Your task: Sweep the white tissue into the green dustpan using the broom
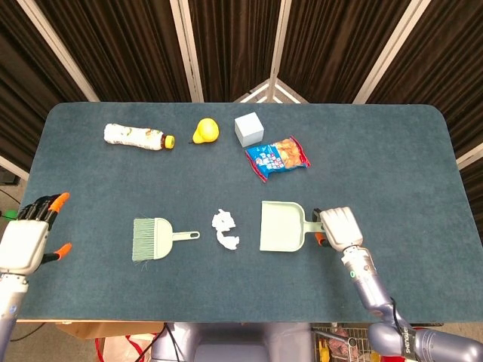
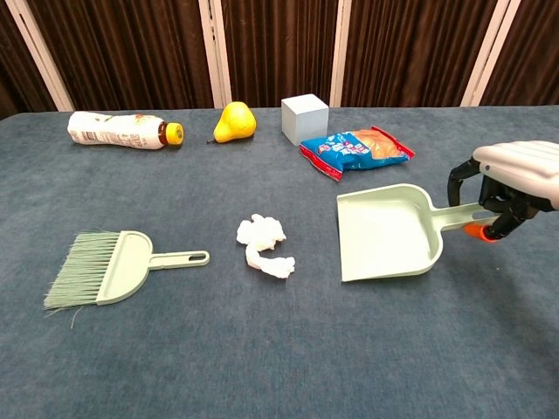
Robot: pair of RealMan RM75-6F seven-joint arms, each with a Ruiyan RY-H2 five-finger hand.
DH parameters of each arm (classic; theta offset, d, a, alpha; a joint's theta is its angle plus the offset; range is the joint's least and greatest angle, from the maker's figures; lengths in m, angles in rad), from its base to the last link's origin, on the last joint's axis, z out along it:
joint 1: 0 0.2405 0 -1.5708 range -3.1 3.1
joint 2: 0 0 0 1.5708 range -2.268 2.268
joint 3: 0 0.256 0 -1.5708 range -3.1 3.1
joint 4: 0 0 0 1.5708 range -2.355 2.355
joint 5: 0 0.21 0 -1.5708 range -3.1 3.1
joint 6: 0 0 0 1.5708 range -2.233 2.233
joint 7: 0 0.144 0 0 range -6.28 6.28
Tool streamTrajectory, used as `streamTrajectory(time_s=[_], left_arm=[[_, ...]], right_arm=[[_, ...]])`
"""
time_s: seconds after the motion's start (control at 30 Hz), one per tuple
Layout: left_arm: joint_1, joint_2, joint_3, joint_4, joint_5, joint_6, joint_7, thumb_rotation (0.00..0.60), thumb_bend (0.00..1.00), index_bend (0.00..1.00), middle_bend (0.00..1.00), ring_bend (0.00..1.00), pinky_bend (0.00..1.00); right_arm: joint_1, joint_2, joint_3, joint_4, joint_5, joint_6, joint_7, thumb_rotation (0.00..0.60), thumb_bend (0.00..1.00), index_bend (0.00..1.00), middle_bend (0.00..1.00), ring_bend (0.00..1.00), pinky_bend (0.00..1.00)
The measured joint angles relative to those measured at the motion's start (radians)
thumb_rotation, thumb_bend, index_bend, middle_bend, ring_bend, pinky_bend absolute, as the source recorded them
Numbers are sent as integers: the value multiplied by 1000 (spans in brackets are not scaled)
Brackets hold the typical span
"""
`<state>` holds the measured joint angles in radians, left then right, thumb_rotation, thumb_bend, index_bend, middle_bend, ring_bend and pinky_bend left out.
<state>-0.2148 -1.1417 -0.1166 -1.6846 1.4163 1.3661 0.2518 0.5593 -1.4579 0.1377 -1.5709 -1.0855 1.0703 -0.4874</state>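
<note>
Right hand [image 2: 511, 185] gripping green dustpan [image 2: 387, 233] handle, mouth facing left toward white tissue [image 2: 263, 243]. Broom [image 2: 118, 270] lying left-right, bristles left. Left hand [image 1: 27, 240] spread, holding nothing.

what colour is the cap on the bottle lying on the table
Yellow cap on the bottle, clearest in the chest view.

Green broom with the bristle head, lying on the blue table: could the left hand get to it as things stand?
Probably yes. The left hand hangs open at the table's left edge, and only bare tabletop separates it from the green broom.
</note>
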Motion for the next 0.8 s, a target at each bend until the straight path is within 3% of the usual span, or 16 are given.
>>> streamTrajectory(time_s=[0.2,0.3,0.47,0.8], left_arm=[[-94,-63,-79,6,-78,-46,124,600,237,376,850,832,823],[-135,-99,-101,3,-126,-80,180,600,261,458,966,954,916],[-185,-154,-120,-33,-257,-137,273,600,278,483,1000,1000,981],[-300,-346,-129,-87,-534,-166,490,600,316,429,1000,1000,1000]], right_arm=[[4,1,3,-18,26,7,-30,600,528,814,976,995,927],[5,0,1,-20,36,10,-40,600,527,815,976,996,927],[7,-4,-2,-9,39,10,-37,600,528,815,976,996,927],[5,-3,-11,-2,37,14,-33,600,528,815,976,995,927]])
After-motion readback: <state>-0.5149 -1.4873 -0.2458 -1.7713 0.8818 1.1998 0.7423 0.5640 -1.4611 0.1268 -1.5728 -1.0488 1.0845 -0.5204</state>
